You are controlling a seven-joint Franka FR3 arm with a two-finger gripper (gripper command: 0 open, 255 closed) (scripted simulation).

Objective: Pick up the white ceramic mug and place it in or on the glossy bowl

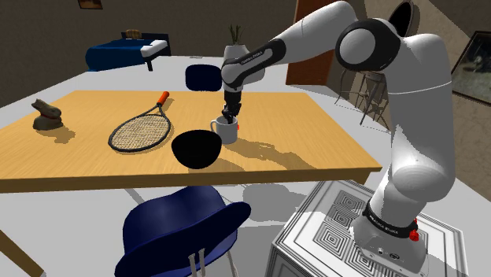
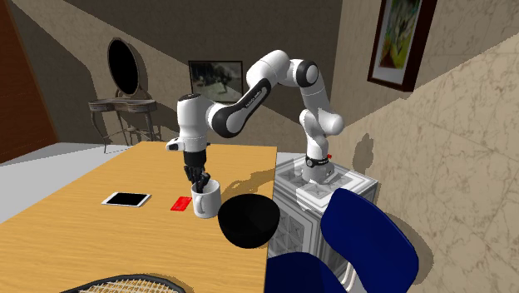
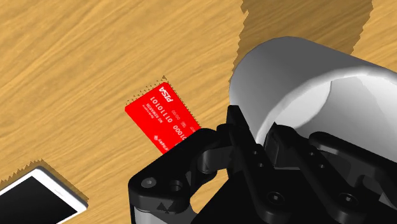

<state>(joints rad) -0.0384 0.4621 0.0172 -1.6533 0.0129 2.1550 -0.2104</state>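
The white mug stands on the wooden table, just behind the glossy black bowl. My gripper comes down onto the mug's rim. In the wrist view the gripper straddles the mug: one finger is outside the wall and the other inside, and both press on it. From the second exterior view the mug sits upright beside the bowl, with the gripper at its rim.
A tennis racket lies toward the shoulder view's left of the bowl, and a brown figurine sits farther left. A red card and a phone lie beyond the mug. A blue chair stands at the table's near edge.
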